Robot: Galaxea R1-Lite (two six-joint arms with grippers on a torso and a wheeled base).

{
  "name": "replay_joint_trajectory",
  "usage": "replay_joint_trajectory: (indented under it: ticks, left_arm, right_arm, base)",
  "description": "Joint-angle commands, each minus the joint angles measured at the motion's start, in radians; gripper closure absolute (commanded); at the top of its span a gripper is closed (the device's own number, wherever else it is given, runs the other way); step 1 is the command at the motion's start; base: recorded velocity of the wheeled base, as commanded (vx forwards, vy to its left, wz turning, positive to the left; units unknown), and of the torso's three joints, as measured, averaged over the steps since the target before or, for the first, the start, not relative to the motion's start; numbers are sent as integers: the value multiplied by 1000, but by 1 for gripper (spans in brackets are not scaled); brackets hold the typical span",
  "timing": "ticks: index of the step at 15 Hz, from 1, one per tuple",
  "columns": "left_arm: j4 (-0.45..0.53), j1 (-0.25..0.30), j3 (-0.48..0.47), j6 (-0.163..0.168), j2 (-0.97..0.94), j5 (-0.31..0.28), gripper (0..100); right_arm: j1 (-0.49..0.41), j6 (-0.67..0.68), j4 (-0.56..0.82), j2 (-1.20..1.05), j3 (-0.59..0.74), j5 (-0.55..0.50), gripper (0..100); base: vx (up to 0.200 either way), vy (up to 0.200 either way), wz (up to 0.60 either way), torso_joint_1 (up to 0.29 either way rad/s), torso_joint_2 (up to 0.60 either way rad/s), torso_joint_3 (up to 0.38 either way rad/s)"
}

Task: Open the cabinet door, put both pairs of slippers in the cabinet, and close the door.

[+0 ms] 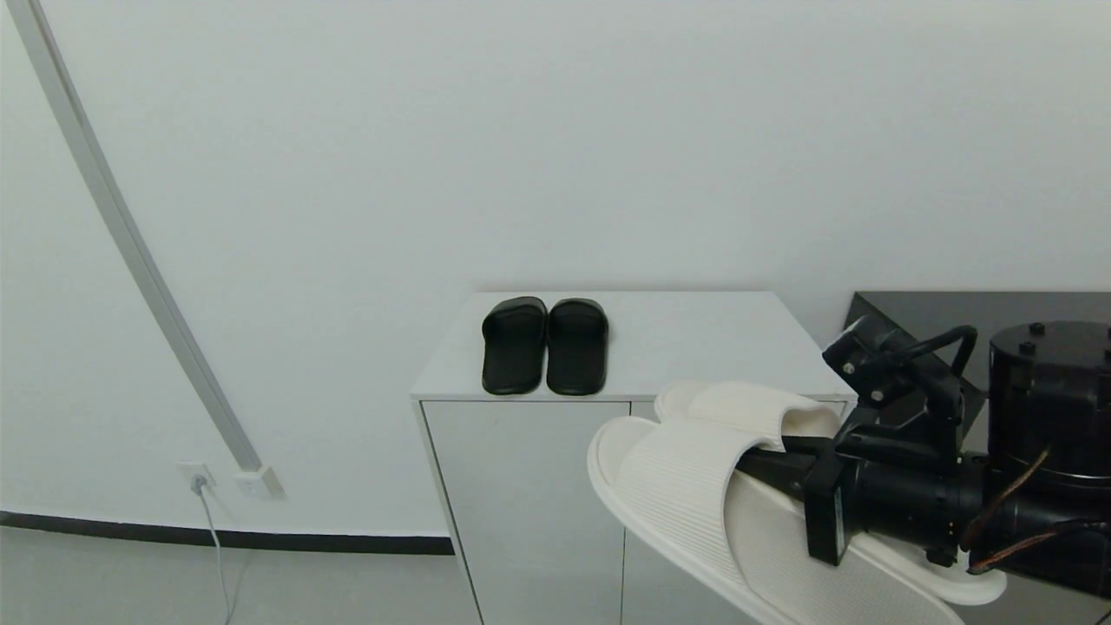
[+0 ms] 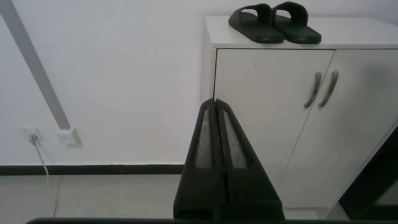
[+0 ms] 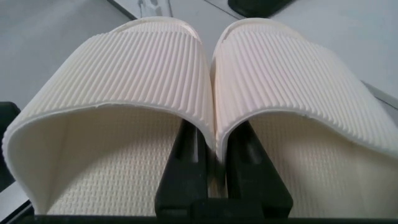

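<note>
The right claw (image 1: 775, 467) is clamped on the pair of white ribbed slippers (image 1: 694, 486). One finger is pushed under each strap, and the two straps' adjoining inner walls are pinched between the fingers (image 3: 186, 155). The right wrist view shows this grip closely: the right claw (image 3: 214, 146) sits at the seam where the white ribbed slippers (image 3: 124, 81) meet side by side, toes pointing away from it. The pair is held in the air with the soles tilted. Beyond the toes stands the white cabinet (image 1: 703, 334); whether the slippers touch it cannot be told. Ahead of the right claw and off to its left, the black slippers (image 1: 544, 345) lie side by side on the cabinet top, touching each other, well apart from the white pair. The left claw (image 2: 216, 106) has its fingers pressed together with nothing between them. Past its tips is the cabinet (image 2: 261, 106), both doors (image 2: 311, 130) shut, with the two handles (image 2: 321, 89) just beside each other at the meeting edge and the black slippers (image 2: 275, 23) above them. To the left claw's other side, low on the wall, a wall socket (image 2: 30, 134) has a cable (image 2: 46, 171) hanging from it, at the foot of a grey conduit strip (image 2: 34, 65).
</note>
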Motion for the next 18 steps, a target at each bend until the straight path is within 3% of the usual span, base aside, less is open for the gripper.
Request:
replay_joint_trajectory:
  ticks: [1,4,6,14,18]
  left_arm:
    - [0,1,0,0,1,0,100]
    - [0,1,0,0,1,0,100]
    - [0,1,0,0,1,0,100]
    - [0,1,0,1,1,3,100]
    - [0,1,0,1,1,3,100]
  right_arm:
    - [-1,-3,-4,2,12,-1,100]
    - [0,-5,-4,-4,19,13,100]
    - [0,-7,-4,2,19,79,100]
    - [5,-10,-4,18,26,75,100]
    - [3,-8,-4,15,32,73,100]
  base:
    - [0,0,0,0,0,0]
    - [0,0,0,0,0,0]
    - [0,0,0,0,0,0]
    - [0,0,0,-5,9,5]
    - [0,0,0,-181,431,246]
